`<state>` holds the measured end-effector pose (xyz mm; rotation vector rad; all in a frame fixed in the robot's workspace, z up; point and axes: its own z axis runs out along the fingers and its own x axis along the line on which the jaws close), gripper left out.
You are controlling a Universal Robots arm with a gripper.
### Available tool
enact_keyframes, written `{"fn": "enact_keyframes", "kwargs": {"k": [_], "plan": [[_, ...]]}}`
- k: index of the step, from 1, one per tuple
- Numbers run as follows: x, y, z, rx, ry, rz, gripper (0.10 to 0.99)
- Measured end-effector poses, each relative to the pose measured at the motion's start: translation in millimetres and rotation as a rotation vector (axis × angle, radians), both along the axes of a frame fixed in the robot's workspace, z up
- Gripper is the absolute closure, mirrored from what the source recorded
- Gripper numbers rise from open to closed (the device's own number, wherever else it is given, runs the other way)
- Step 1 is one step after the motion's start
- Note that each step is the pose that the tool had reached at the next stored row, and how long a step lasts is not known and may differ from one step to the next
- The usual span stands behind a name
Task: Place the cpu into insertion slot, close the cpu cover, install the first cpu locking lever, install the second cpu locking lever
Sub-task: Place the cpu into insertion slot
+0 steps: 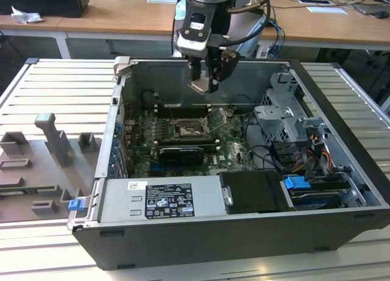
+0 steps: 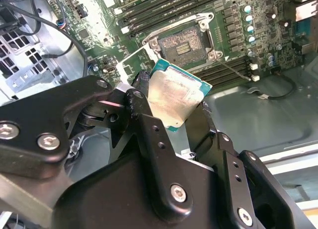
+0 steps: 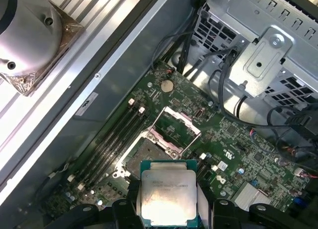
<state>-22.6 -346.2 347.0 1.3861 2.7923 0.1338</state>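
Note:
My gripper [image 1: 205, 81] hangs inside the open computer case, above the motherboard, shut on the cpu [image 1: 200, 86]. The cpu [image 2: 175, 96] is a silvery square chip on a green base, pinched by its edges between the black fingers [image 2: 140, 88]. In the first wrist view the cpu [image 3: 168, 191] hovers just short of the insertion slot [image 3: 142, 154]. The insertion slot [image 1: 185, 130] [image 2: 184, 42] lies bare below, with nothing in it. The cpu cover [image 3: 177, 126] [image 1: 217, 119] stands swung open beside the slot. A thin locking lever [image 2: 233, 73] sticks out past the slot.
Long black memory slots [image 1: 163, 110] flank the socket and a black graphics card [image 1: 181, 153] lies in front. A power supply [image 1: 159, 199] spans the case front, and a drive cage [image 1: 286, 119] with cables stands at the exterior view's right. Grey fixtures [image 1: 55, 138] stand on the table.

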Motion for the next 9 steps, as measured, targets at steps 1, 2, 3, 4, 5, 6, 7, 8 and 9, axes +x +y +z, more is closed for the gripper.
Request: {"fn": "enact_keyframes", "kwargs": {"k": [1, 2, 3, 4, 5, 6, 7, 8, 9], "plan": [[0.0, 0.0, 0.0, 0.0, 0.0, -0.003, 0.549], [0.0, 0.0, -0.1, 0.0, 0.0, -0.006, 0.549], [0.0, 0.0, -0.3, 0.0, 0.0, -0.013, 0.549], [0.0, 0.0, -0.4, 0.0, 0.0, -0.018, 0.549], [0.0, 0.0, -0.5, 0.0, 0.0, -0.024, 0.549], [0.0, 0.0, -0.5, 0.0, 0.0, -0.027, 0.549], [0.0, 0.0, -0.6, 0.0, 0.0, -0.03, 0.549], [0.0, 0.0, -0.7, 0.0, -0.0001, -0.038, 0.549], [0.0, 0.0, -0.8, 0.0, 0.0, -0.042, 0.549]]}}
